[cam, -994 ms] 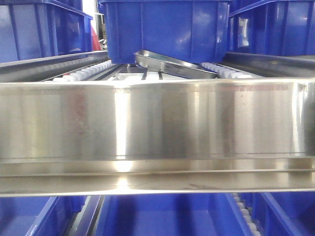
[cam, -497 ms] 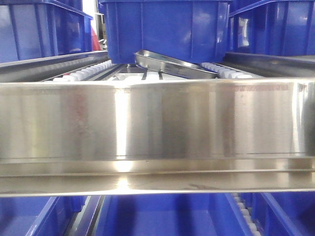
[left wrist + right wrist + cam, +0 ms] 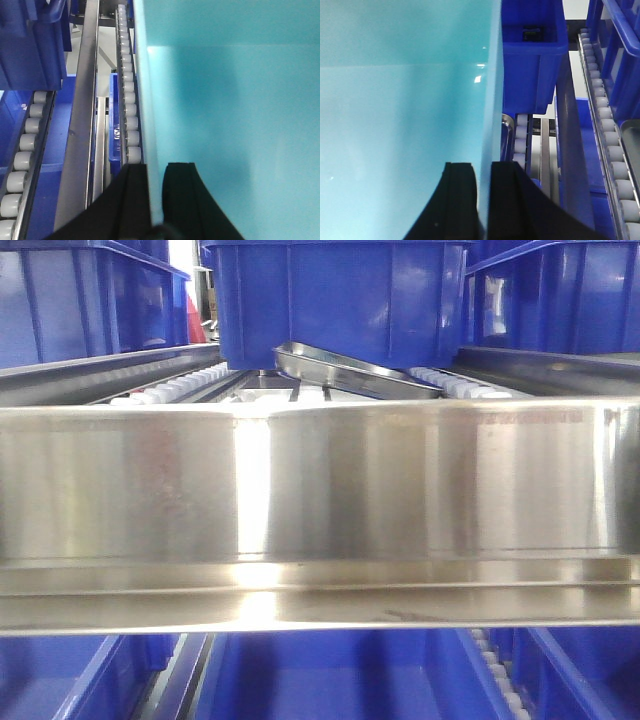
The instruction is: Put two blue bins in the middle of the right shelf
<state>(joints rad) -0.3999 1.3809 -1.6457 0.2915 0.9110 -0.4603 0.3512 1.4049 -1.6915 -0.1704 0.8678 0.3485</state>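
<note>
Black fingers of the left gripper (image 3: 154, 172) are closed on the edge of a turquoise wall (image 3: 225, 100), one finger on each face of it. The right gripper (image 3: 481, 170) pinches the same kind of turquoise wall (image 3: 395, 100) in the same way, with the panel's edge running up between its fingers. Whether this pale panel is one of the bins, I cannot tell.

Just beside the left gripper runs a line of white rollers (image 3: 127, 100), then a steel rail (image 3: 82, 125). Beyond the right gripper an open blue bin (image 3: 532, 50) stands behind the panel's edge, with a small dark item lying in it.

From the front, a broad steel band (image 3: 320, 490) fills the middle of the view. Behind it, a middle blue bin (image 3: 340, 300) sits at the back of a roller lane (image 3: 180, 385), with a tilted steel tray (image 3: 350, 370) at its foot. A left blue bin (image 3: 80, 300) and a right blue bin (image 3: 560, 290) flank it.
</note>
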